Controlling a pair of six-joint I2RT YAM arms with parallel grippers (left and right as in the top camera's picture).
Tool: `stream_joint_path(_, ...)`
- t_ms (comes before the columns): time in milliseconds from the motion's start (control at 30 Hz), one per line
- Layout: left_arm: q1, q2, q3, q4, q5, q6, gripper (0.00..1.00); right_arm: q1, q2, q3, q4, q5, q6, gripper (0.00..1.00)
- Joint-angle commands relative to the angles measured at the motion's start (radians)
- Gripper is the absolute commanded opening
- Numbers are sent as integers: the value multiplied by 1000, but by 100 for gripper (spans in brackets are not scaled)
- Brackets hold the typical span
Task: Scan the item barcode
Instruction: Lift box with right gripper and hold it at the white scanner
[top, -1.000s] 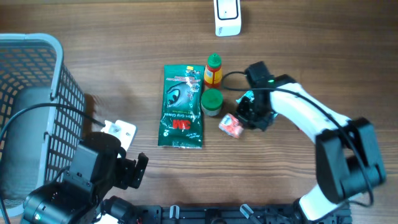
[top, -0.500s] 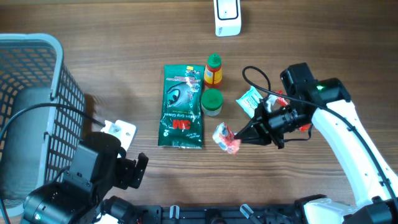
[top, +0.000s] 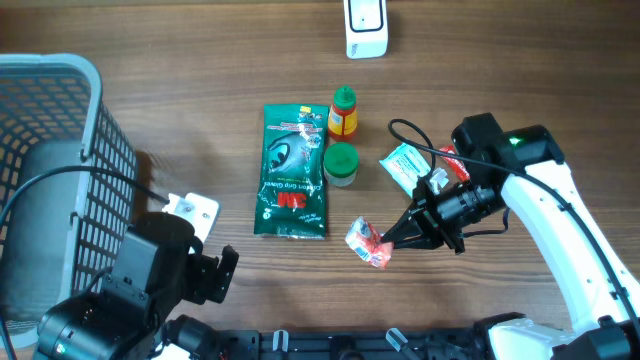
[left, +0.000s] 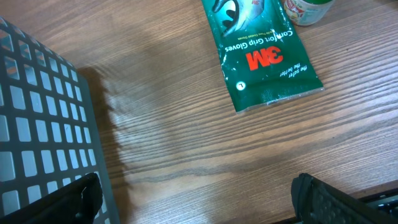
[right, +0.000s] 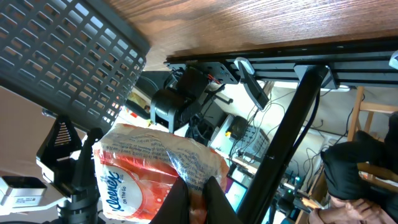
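— Looking at the right gripper (top: 395, 238), what does it hold?
— It is clenched on one edge of the red tissue pack (top: 368, 243), in the lower centre of the overhead frame; the left gripper (left: 199, 202) is spread wide and empty.
— How to scan well?
— I think carry it slowly to the scanner (top: 366, 27) at top centre, well apart; turn the barcode side to it; I cannot see the barcode.
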Motion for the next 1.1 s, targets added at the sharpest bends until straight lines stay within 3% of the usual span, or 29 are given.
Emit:
stream_joint_path(0, 5, -2, -2, 0, 12, 8, 100, -2, -13, 14, -3, -24, -20, 4)
stream_joint_path(167, 5, -2, -2, 0, 12, 8, 100, -2, -13, 14, 35, 19, -20, 4)
stream_joint_path(267, 5, -2, -2, 0, 12, 8, 100, -2, -13, 14, 204, 143, -20, 4)
stream_joint_path(300, 5, -2, -2, 0, 12, 8, 100, -2, -13, 14, 350, 236, -88, 4)
stream_joint_path(367, 5, -2, -2, 0, 12, 8, 100, -6, -13, 14, 452, 237, -154, 4)
stream_joint_path(533, 5, -2, -2, 0, 12, 8, 100, -125, -13, 14, 780, 253, -151, 4)
stream_joint_path(700, 5, -2, -2, 0, 12, 8, 100, -145, -3, 11, 1050, 711, -151, 4)
stream_joint_path(767, 5, -2, -2, 0, 12, 8, 100, -145, 15, 11, 1138, 794, -151, 4)
stream_joint_path(933, 5, -2, -2, 0, 12, 8, 100, -142, 210, 11, 1485, 804, -153, 4)
stream_joint_path(1067, 5, -2, -2, 0, 12, 8, 100, -127, 480, 12, 1971, 797, -205, 5)
